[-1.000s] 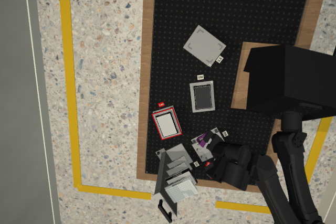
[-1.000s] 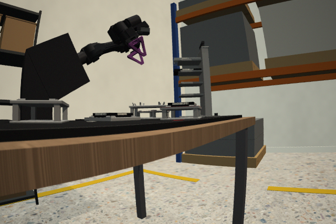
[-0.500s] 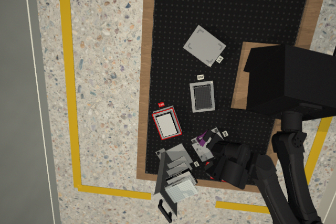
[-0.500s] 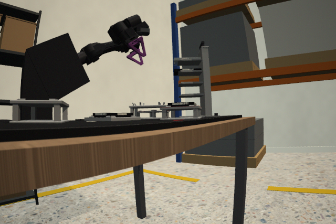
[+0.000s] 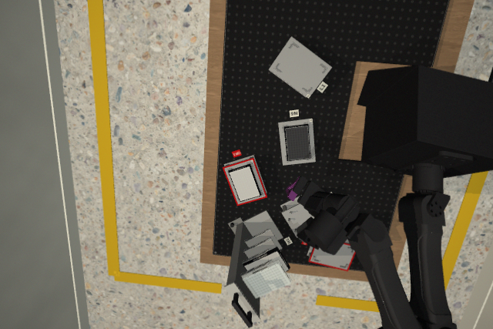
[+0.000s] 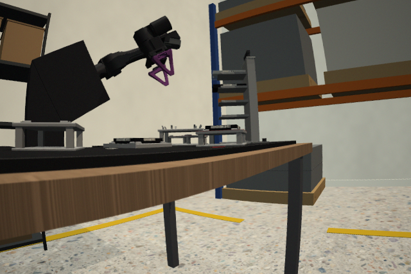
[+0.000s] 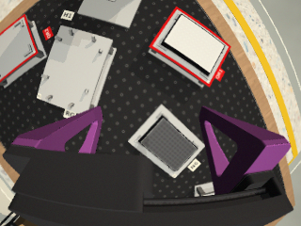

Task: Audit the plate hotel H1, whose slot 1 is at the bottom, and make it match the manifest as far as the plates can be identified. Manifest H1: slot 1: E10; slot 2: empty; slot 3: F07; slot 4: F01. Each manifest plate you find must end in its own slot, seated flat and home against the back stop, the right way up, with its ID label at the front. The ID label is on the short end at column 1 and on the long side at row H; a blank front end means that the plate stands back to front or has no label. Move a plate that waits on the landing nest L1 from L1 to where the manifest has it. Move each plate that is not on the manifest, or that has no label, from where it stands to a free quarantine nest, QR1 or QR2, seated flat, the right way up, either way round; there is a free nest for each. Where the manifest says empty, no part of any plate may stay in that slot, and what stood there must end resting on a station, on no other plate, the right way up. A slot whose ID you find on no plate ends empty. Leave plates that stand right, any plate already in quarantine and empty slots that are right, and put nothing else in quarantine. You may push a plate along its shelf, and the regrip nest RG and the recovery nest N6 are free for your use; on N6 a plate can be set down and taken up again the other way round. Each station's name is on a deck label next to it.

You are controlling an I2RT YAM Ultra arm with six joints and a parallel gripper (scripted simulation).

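My gripper [image 5: 293, 189] [image 6: 162, 71] [image 7: 150, 111] has purple fingers. It is open and empty, high above the deck between the nests and the hotel. The plate hotel H1 [image 5: 239, 253] [image 6: 250, 98] stands at the deck's edge. A pale gridded plate [image 5: 266, 276] [image 6: 229, 70] sits in its top slot and a dark plate [image 5: 260, 262] [image 6: 229, 84] in the slot below. The two lower shelves look empty. A dark plate [image 5: 297, 142] [image 7: 168, 143] [image 6: 132, 139] lies on nest N6 [image 5: 283, 144]. A white plate [image 5: 243, 182] [image 7: 191, 43] [image 6: 220, 127] lies in a red-edged quarantine nest [image 5: 229, 180].
The landing nest L1 [image 5: 299, 66] is bare. The pegged regrip nest [image 5: 292, 216] [image 7: 75, 70] is bare, partly under my arm. The second red-edged quarantine nest [image 5: 332, 257] [image 7: 15, 47] holds nothing that I can see. The robot's black base [image 5: 426, 114] stands beside the deck.
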